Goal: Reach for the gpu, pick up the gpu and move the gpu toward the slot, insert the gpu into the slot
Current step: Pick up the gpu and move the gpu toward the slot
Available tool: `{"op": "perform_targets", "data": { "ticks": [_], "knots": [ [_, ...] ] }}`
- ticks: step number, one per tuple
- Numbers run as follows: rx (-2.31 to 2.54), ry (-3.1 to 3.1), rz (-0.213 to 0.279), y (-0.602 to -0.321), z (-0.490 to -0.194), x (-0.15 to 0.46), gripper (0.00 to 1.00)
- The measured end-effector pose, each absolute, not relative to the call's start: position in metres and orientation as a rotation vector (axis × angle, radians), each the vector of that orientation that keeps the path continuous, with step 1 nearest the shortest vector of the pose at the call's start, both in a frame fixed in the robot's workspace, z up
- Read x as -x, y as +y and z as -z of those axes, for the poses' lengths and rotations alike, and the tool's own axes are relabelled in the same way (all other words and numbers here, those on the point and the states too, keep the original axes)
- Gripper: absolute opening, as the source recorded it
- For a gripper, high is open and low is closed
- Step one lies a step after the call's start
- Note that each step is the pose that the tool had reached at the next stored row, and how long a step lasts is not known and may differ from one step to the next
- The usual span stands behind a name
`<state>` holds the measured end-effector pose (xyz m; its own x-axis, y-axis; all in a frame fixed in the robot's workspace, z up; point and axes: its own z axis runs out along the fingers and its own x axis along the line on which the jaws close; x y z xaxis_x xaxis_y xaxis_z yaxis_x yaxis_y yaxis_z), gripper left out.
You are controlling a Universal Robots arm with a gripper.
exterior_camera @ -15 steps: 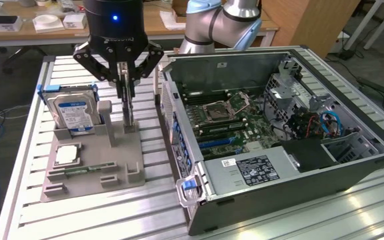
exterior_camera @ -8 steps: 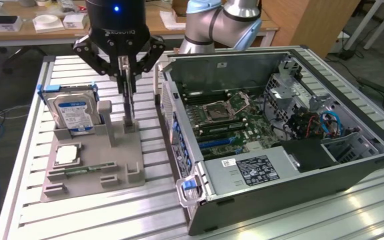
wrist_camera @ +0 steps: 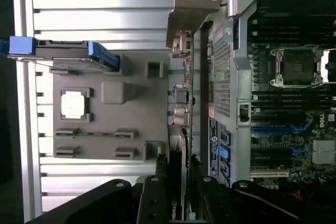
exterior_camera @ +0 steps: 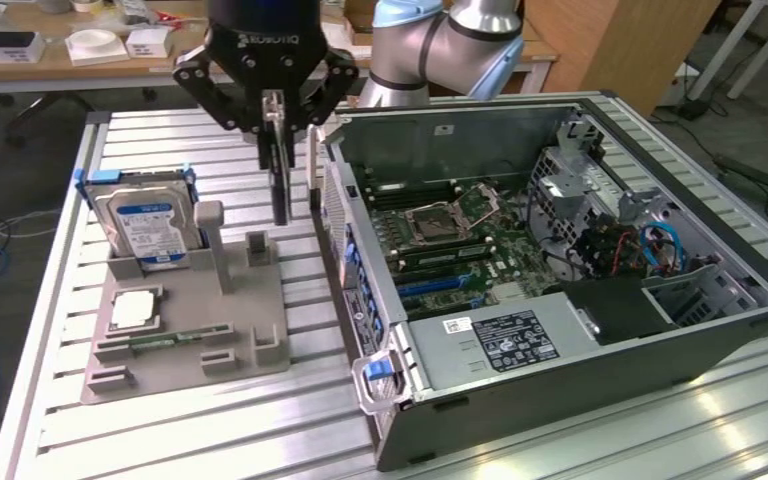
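While my gripper (exterior_camera: 273, 103) clamps its upper edge, the gpu (exterior_camera: 279, 175), a thin flat black card, hangs upright. In the exterior view, the open steel case (exterior_camera: 398, 215) stands at four o'clock and the blue-labelled hard drive (exterior_camera: 145, 226) at eight. Edge-on, the card's faces are unreadable.

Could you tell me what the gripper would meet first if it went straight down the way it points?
Pointing down, the gripper holds the gpu; the card's lower edge would likely land first on the grey tray near its edge beside the case, though depth is unclear.
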<state>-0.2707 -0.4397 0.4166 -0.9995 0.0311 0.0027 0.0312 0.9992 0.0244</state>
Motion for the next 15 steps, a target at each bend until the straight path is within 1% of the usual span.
{"op": "perform_targets", "data": {
  "ticks": [15],
  "knots": [
    [0.049,-3.138,0.054,-0.440,-0.421,0.215,0.26]
  ]
}}
